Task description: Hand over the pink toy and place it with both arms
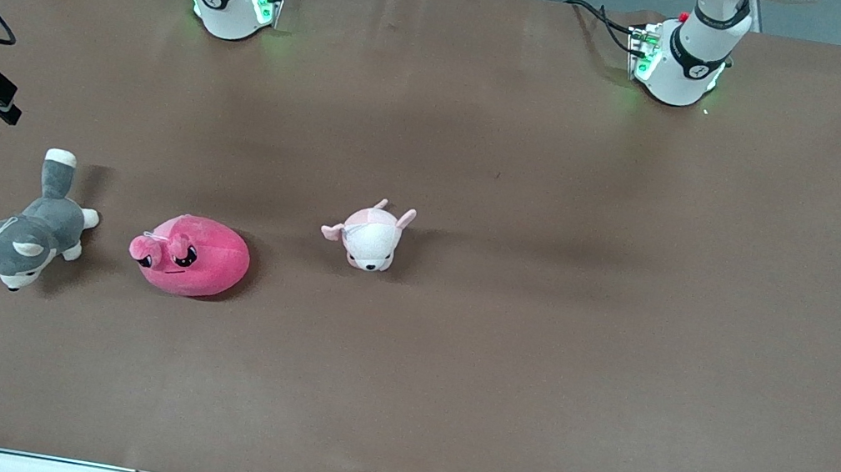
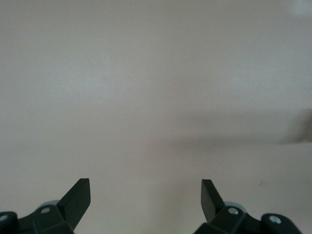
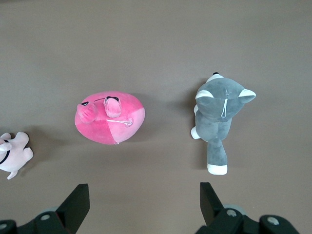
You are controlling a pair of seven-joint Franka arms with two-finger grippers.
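Here the pink toy [image 1: 190, 256] lies on the brown table [image 1: 536, 356], untouched, between the grey-and-white plush dog [image 1: 26, 234] and the pale pink-and-white plush [image 1: 372, 235]. The right gripper [image 3: 144, 204] hangs above it and the dog with its fingers spread wide, holding nothing. The left gripper [image 2: 145, 199], likewise spread and empty, waits over bare table, well apart from the toys.
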